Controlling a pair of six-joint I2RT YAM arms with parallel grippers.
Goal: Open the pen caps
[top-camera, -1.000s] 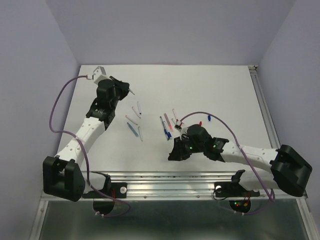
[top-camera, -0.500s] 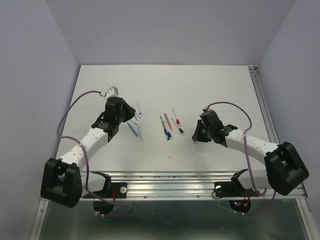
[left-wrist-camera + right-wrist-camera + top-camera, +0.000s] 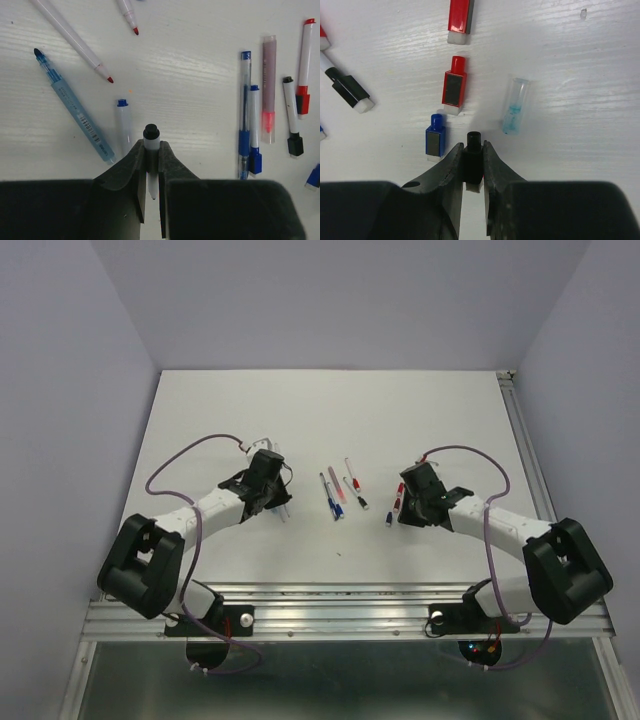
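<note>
My left gripper [image 3: 151, 148] is shut on a white pen with a black end [image 3: 151, 134], low over the table; in the top view it [image 3: 272, 496] is over the left group of pens. Next to it lie a light blue pen [image 3: 75, 107], a white pen with a blue end [image 3: 123, 125] and two uncapped red-tipped pens [image 3: 75, 40]. My right gripper [image 3: 473, 151] is shut on a black pen cap [image 3: 473, 155]; in the top view it [image 3: 405, 502] is at the right. Loose caps lie before it: red [image 3: 455, 87], blue [image 3: 435, 137], clear [image 3: 515, 105], another red [image 3: 460, 17].
A middle group of pens lies between the arms [image 3: 335, 495]: two blue pens [image 3: 244, 115], a pink-ended pen [image 3: 269, 95], a black-capped marker [image 3: 291, 117] and a red marker [image 3: 303, 65]. The table's metal rail [image 3: 350, 600] runs along the near edge.
My left arm has come down to the left group of pens, holding its pen. My right arm has moved right, away from the middle pens, and settled by the loose caps.
</note>
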